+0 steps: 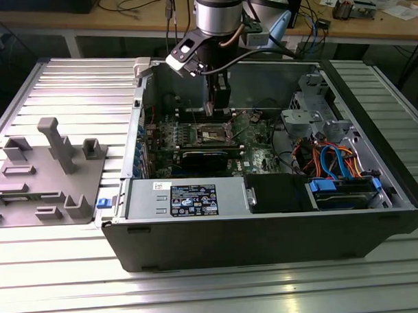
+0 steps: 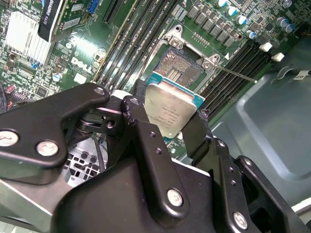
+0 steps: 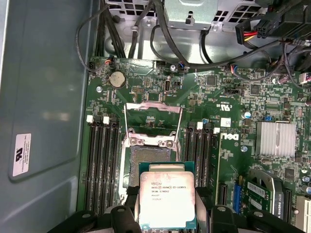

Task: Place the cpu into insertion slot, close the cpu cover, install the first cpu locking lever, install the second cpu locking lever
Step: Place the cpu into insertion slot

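Note:
My gripper (image 2: 170, 117) is shut on the cpu (image 2: 171, 112), a small square chip with a silvery top, its black fingers (image 2: 141, 109) pressing two opposite edges. The cpu (image 3: 166, 198) hangs just above the green board, partly over the insertion slot (image 3: 147, 158), whose dark centre shows beyond it. In the first wrist view the cpu cover (image 3: 153, 108) is a thin metal frame standing open at the slot's far edge. A thin lever rod (image 2: 234, 74) sticks out beside the slot (image 2: 181, 65). In the exterior view the gripper (image 1: 219, 102) reaches down into the open computer case over the slot (image 1: 212, 133).
Memory slots (image 3: 101, 165) run along both sides of the socket. A black card (image 1: 206, 156) and a grey power supply box (image 1: 186, 197) lie nearer the case front. Drive cage and coloured cables (image 1: 332, 152) fill the exterior view's right. A grey fixture (image 1: 48, 169) stands outside the case.

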Action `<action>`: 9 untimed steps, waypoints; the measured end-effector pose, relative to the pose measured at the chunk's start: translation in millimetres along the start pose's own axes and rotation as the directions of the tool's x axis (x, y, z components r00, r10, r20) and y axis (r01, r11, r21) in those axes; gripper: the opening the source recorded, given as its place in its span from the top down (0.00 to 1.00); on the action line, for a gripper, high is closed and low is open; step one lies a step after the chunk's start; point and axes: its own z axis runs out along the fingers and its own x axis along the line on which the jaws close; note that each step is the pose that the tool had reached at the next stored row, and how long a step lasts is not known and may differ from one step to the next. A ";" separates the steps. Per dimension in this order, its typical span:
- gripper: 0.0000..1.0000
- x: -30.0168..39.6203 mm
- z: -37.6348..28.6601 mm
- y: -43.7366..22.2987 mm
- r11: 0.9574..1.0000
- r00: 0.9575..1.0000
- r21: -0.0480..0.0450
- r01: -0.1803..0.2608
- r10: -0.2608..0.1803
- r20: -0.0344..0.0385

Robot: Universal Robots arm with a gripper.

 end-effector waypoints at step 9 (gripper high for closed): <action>0.46 0.0 2.5 -0.1 1.000 1.000 0.000 0.000 0.000 0.000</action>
